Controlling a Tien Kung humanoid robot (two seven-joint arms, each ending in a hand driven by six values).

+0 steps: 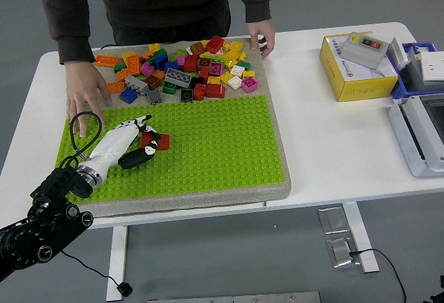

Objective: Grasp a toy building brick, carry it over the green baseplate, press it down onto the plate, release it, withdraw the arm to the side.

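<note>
My left hand lies low over the left part of the green baseplate. Its fingers are closed around a red brick, which sits on or just above the plate's studs; I cannot tell if it touches. A pile of loose bricks in many colours lies on the grey mat behind the plate. My right arm is out of view.
A person stands at the far side, one hand flat on the plate's far left corner, the other on the mat's far right corner. A yellow box with a grey switch stands at the right, with blue and grey trays beyond.
</note>
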